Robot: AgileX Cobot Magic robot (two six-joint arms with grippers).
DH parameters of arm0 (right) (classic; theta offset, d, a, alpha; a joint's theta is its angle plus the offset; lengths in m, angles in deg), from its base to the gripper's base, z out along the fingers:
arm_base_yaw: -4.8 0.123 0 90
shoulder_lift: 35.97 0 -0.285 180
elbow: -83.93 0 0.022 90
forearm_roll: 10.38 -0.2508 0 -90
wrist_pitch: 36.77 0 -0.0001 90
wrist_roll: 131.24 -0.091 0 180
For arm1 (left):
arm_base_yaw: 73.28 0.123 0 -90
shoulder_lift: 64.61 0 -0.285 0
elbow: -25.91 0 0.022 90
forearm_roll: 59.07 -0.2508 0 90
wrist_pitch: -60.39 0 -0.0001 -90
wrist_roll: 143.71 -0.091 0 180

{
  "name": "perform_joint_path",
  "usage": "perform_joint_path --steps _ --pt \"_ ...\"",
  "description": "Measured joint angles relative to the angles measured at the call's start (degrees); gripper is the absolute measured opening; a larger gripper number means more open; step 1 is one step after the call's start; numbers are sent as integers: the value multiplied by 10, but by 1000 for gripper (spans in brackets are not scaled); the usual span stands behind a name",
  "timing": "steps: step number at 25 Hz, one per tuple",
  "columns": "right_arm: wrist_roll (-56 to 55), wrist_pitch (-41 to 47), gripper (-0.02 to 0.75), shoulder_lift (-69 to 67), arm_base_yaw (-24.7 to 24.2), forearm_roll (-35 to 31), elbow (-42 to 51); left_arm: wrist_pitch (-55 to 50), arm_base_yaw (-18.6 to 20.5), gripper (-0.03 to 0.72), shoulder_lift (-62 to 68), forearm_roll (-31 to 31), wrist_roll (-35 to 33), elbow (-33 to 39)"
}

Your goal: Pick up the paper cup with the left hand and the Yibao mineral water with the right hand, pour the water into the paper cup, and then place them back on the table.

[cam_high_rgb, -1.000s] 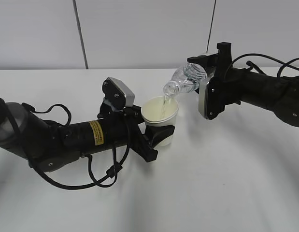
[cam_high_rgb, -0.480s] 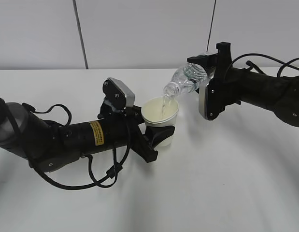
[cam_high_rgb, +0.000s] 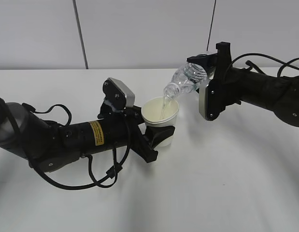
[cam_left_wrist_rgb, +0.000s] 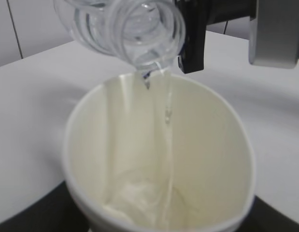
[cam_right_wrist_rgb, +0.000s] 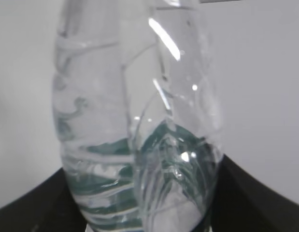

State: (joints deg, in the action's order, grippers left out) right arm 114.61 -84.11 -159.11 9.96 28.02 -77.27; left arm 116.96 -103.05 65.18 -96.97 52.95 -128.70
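Two arms meet near the middle of the exterior frame, and we are in the pouring step. Our left hand [cam_high_rgb: 161,135], the arm with the yellow sticker, has its jaws clamped on the lower wall of the paper cup [cam_high_rgb: 160,115], which it holds upright above the white bench [cam_high_rgb: 226,183], just right of centre. Our right hand [cam_high_rgb: 203,67] comes in from the upper right with its jaws clamped on the body of the Yibao mineral water [cam_high_rgb: 185,79], tipped so the open neck points down and to the left, just over the cup's far rim. A thin stream of water [cam_high_rgb: 163,104] falls from the mouth into the cup; in the left wrist view the neck [cam_left_wrist_rgb: 135,29] hangs right above the rim at the top of the frame and water [cam_left_wrist_rgb: 139,205] is pooling at the bottom of the cup, which looks only shallowly filled. In the right wrist view the bottle fills the frame and the liquid sits low near the label. To do this well, we judge that we should keep the cup level and steady, hold the bottle mouth inside the rim line rather than over its edge, and tilt gently so the stream stays thin and does not splash or run down the outside. Squeezing either thin-walled vessel harder would risk a spill.
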Motion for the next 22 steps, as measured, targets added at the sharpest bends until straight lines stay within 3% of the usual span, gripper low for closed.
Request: perform_joint_path --steps 22 --pt "16 -3 473 0 4 -11 0 -2 0 412 0 -1 0 0"
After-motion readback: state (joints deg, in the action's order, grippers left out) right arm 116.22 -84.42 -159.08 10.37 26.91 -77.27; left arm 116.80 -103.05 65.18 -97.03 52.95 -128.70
